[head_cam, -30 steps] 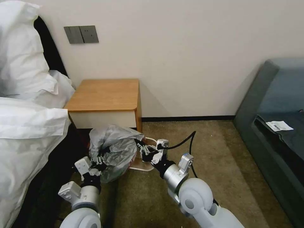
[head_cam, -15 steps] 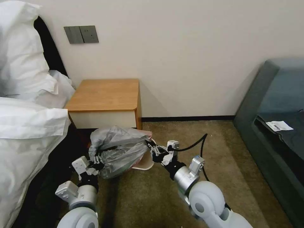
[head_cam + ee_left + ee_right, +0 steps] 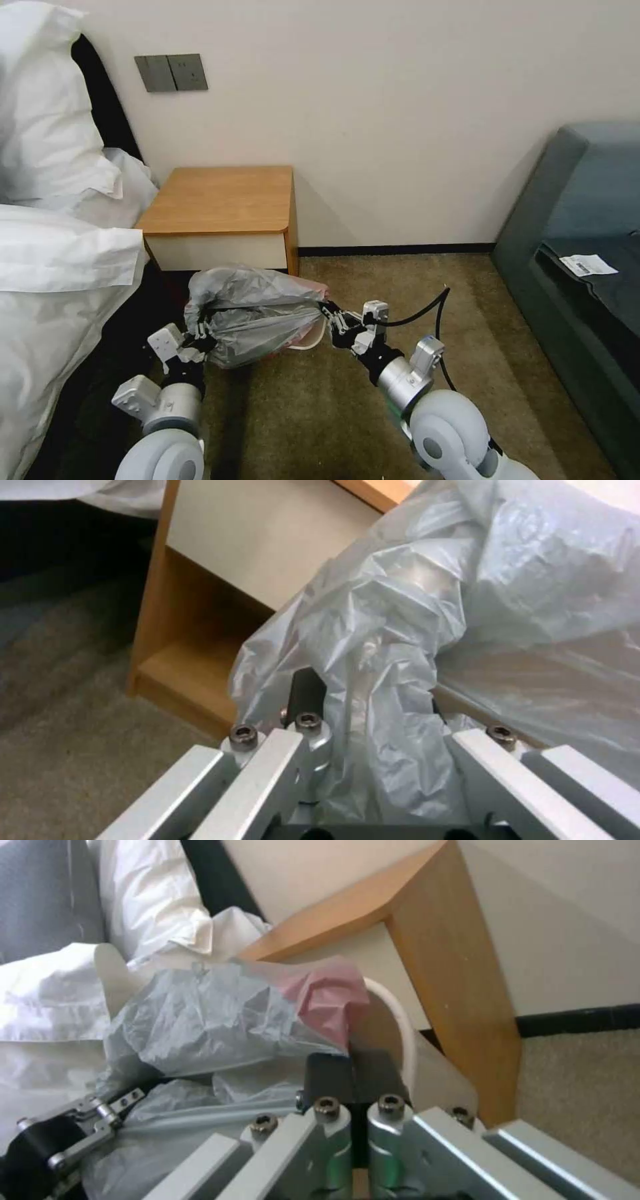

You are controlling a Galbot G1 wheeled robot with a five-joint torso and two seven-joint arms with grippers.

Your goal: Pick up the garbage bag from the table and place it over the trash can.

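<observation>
The crinkly grey garbage bag (image 3: 250,313) is stretched sideways between my two grippers, low in front of the table (image 3: 220,200). My left gripper (image 3: 200,339) is shut on the bag's left end, and bunched plastic (image 3: 400,645) runs between its fingers (image 3: 307,690). My right gripper (image 3: 328,315) is shut on the bag's right edge, where a pink tint (image 3: 320,990) shows through. Under the bag, a strip of the trash can's cream rim (image 3: 312,342) peeks out at the right, and that rim (image 3: 400,1030) curves just behind my right fingers (image 3: 330,1075). The bag hides most of the can.
White bedding (image 3: 53,267) crowds the left side, close to my left arm. A grey sofa (image 3: 580,233) with a paper slip (image 3: 588,265) stands at the right. Open carpet (image 3: 413,287) lies between the table and the sofa.
The grippers have drawn apart: the right one moved right, the left one left and slightly away from me. The bag went from a bunched lump to a wide, flatter span over the can.
</observation>
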